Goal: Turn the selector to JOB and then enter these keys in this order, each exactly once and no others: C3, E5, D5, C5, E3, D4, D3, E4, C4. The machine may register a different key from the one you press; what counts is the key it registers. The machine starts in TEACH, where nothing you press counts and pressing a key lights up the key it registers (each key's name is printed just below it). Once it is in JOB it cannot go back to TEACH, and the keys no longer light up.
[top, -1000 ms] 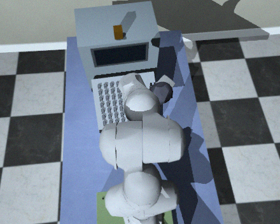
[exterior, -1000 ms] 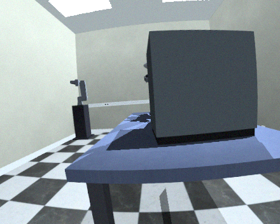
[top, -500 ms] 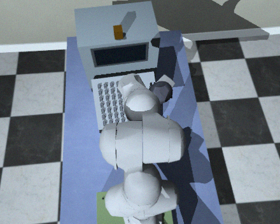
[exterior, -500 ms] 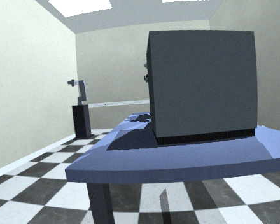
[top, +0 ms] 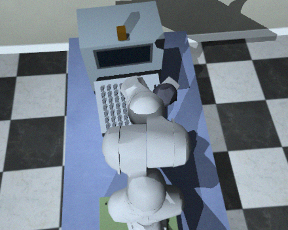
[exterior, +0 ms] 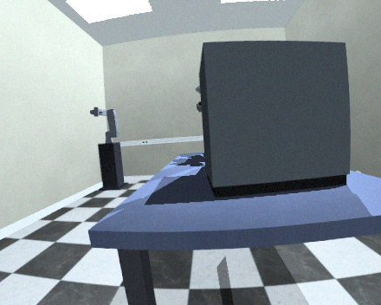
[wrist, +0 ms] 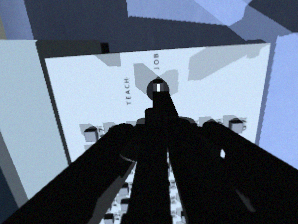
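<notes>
Black and closed with nothing between them, our jaws show in the wrist view as one dark tip with the fingers pressed together. That tip sits right at the lower edge of the selector (wrist: 158,88), a small round dark knob with a pale bar across its face. We cannot tell whether the tip touches the knob or only hangs just before it. Beside the knob the panel (wrist: 220,85) carries the words TEACH and JOB, with JOB printed further from us than TEACH. The pale bar points roughly toward the JOB lettering, though we cannot tell its exact setting. Nearer to us, rows of small grey keys (wrist: 90,133) peek out on both sides of our fingers; their printed names are too blurred to read.

From the top view, our white arm (top: 146,144) reaches over the keypad (top: 112,104), hiding its right half and the selector. The keypad lies against the front of a grey machine (top: 89,36) with a dark screen (top: 123,55) and an orange block (top: 121,32) on its top. All of this stands on a blue worktop (top: 82,157), above a black-and-white chequered floor (top: 252,98). The exterior view shows the machine's plain dark back.
</notes>
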`<state>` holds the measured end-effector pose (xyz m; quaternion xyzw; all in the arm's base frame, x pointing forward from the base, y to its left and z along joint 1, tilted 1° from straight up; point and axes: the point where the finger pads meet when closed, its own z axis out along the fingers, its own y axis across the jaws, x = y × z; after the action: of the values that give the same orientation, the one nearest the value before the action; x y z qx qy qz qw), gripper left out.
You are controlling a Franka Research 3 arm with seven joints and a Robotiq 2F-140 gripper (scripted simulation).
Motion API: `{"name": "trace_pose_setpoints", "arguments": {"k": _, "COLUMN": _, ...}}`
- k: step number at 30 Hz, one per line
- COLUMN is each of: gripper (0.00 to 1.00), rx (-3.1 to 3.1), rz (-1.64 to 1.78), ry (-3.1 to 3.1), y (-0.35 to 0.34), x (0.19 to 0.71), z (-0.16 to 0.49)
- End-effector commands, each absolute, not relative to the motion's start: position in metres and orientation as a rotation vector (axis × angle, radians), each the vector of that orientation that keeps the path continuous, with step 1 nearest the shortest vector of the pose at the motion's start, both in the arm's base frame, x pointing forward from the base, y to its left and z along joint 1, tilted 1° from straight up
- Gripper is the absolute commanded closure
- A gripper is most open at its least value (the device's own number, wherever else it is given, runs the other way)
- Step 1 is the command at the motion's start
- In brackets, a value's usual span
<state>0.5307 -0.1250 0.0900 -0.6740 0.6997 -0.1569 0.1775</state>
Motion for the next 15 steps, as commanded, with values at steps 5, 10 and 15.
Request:
{"name": "trace_pose_setpoints", "arguments": {"k": 5, "gripper": 0.9, "rx": -1.912, "rz": -0.442, "ry": 1.976, "y": -0.077, "x": 0.537, "z": 0.091}}
{"name": "trace_pose_setpoints", "arguments": {"k": 10, "gripper": 0.9, "rx": -1.931, "rz": -0.447, "ry": 1.96, "y": -0.008, "x": 0.547, "z": 0.091}}
{"name": "trace_pose_setpoints", "arguments": {"k": 15, "gripper": 0.9, "rx": -1.942, "rz": -0.45, "ry": 1.951, "y": 0.031, "x": 0.552, "z": 0.091}}
